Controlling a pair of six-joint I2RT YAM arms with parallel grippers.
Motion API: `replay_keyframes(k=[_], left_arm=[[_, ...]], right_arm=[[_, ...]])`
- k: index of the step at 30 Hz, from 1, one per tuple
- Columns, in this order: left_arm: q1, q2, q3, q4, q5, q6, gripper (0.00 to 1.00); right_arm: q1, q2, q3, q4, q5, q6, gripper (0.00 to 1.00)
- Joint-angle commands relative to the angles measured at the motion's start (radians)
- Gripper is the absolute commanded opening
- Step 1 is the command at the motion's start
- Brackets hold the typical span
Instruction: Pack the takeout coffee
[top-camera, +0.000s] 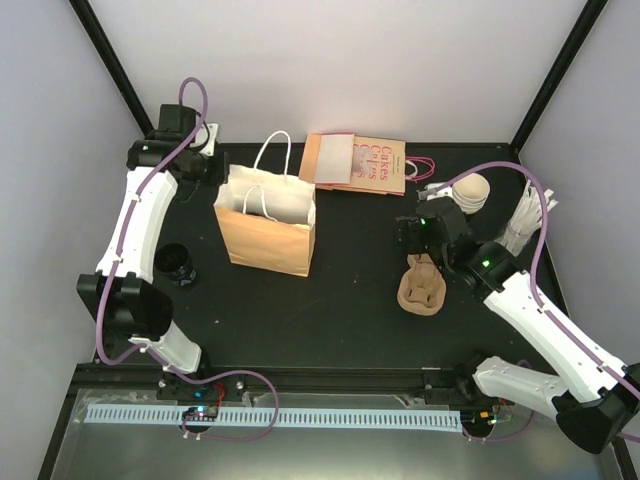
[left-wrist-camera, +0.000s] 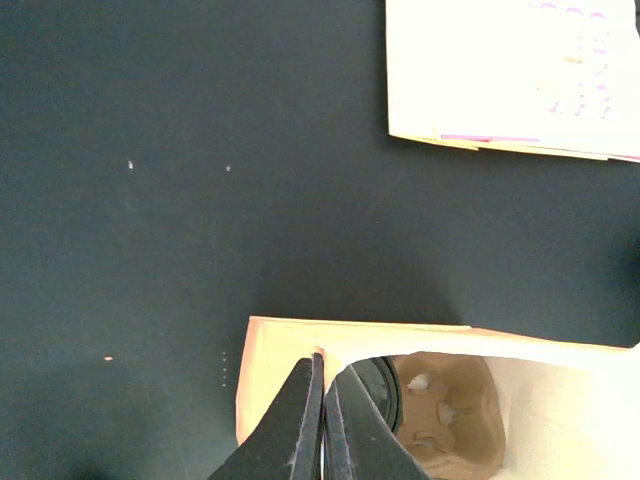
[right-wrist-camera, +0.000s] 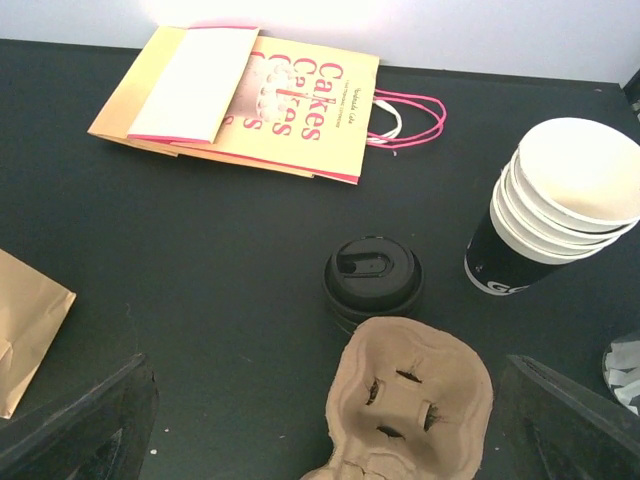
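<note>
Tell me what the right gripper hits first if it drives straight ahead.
Probably the pulp cup carrier, low in front of the open right gripper; the black lid lies just beyond. Depth unclear.

Soft, even light; the printed bag (left-wrist-camera: 510, 75) washes out to white glare in the left wrist view.

Just left of centre on the table (top-camera: 340, 310): standing bag (top-camera: 262, 240). Stands upright, mouth up. At its two o'clock, near the back edge: flat bag (top-camera: 362, 165), lying down, close by. At nine o'clock of the standing bag: lone cup (top-camera: 175, 262), out by the left side. At four o'clock, well apart: cup carrier (top-camera: 423, 285). From the carrier now: cup stack (top-camera: 470, 190) at one o'clock, straws (top-camera: 525, 222) at two, by the right edge. On the right wrist view: lid (right-wrist-camera: 372, 275) at the carrier's eleven o'clock, carrier rim overlapping it; cup stack at the lid's three.
</note>
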Motion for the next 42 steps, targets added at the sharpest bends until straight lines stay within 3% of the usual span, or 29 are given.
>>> replay_keyframes(k=[1, 5, 8, 13, 22, 27, 31, 37, 42], left_arm=[[0.002, 0.007, 0.062, 0.000, -0.052, 0.006, 0.02], [0.001, 0.013, 0.061, -0.005, -0.032, 0.000, 0.08], [0.001, 0.009, 0.058, -0.012, -0.014, -0.004, 0.26], [0.002, -0.030, 0.046, -0.012, 0.024, -0.006, 0.46], [0.000, -0.193, 0.043, -0.004, 0.033, -0.013, 0.74], [-0.001, -0.372, -0.014, 0.076, 0.045, -0.046, 0.84], [-0.029, -0.509, -0.107, 0.153, 0.155, -0.071, 0.87], [-0.134, -0.745, -0.350, 0.281, 0.242, -0.145, 0.90], [-0.148, -0.924, -0.513, 0.324, 0.306, -0.196, 0.91]], right_arm=[[-0.009, -0.001, 0.014, -0.001, -0.011, 0.017, 0.95], [-0.012, 0.005, 0.008, 0.000, -0.013, 0.019, 0.95], [-0.013, 0.014, 0.011, -0.003, -0.017, 0.019, 0.95], [-0.018, 0.038, 0.036, -0.016, -0.043, 0.021, 0.95], [-0.020, 0.088, 0.078, -0.040, -0.050, 0.020, 0.96], [-0.020, 0.150, 0.128, -0.072, -0.067, 0.042, 0.99], [-0.020, 0.222, 0.199, -0.118, -0.075, 0.084, 1.00], [-0.031, 0.293, 0.252, -0.120, -0.055, 0.047, 1.00], [-0.090, 0.295, 0.232, -0.051, -0.090, 0.007, 1.00]])
